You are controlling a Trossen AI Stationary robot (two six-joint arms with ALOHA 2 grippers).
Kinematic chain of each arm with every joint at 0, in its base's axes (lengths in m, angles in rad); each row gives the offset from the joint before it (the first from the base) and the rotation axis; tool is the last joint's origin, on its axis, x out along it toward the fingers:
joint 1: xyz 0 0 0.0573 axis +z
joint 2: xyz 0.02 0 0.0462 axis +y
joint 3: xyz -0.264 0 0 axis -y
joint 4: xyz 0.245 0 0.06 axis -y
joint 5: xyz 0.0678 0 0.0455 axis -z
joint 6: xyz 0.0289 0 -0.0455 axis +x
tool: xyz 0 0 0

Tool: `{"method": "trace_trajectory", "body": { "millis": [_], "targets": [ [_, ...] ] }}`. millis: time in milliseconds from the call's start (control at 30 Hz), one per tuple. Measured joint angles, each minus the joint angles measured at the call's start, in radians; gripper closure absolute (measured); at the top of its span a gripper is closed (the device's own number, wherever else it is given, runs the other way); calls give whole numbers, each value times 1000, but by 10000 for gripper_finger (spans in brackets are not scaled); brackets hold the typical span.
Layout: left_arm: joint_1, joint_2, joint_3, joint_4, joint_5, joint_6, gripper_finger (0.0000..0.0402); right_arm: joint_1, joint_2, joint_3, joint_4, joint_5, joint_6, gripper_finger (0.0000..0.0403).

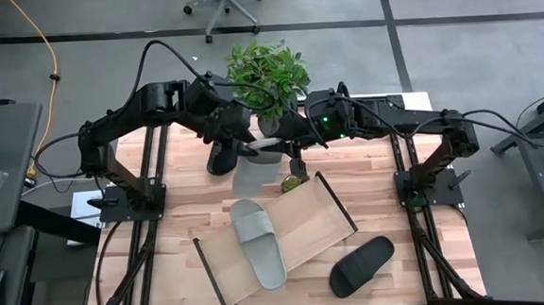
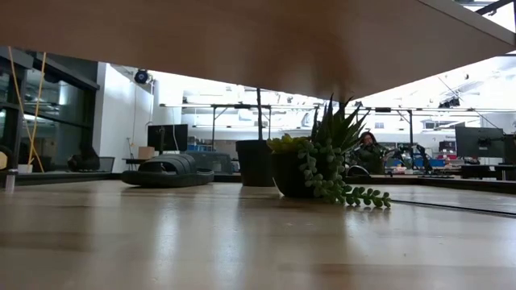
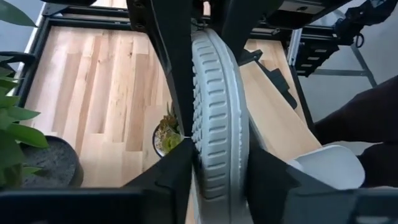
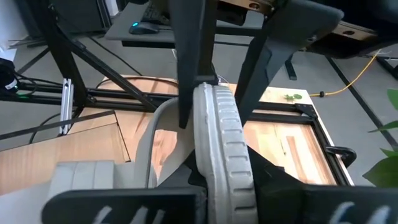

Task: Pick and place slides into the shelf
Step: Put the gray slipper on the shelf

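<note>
High view showed both hands, left hand (image 1: 243,147) and right hand (image 1: 286,148), clenched on one grey slide (image 1: 264,147) held edge-up between them, shelf (image 1: 305,228) lying toward six o'clock.

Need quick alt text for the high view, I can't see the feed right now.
Both grippers, left gripper and right gripper, hold one light grey slide between them near the plants. A second grey slide lies on the shelf; a black slide lies beside it.
</note>
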Motion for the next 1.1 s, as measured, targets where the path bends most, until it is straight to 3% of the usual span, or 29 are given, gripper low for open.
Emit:
{"method": "trace_trajectory", "body": {
  "millis": [233,400,767,1100],
  "targets": [
    [0,0,0,0,-26,18,372,0,0,0,1,0,1,376],
    [0,0,0,1,-33,19,373,0,0,0,4,-16,-2,351],
    [1,1,0,-18,-74,19,374,-12,-69,0,87,-32,50,237],
    [11,-9,23,-161,-113,-21,373,-25,-260,1,-23,102,58,234]
  ]
}}
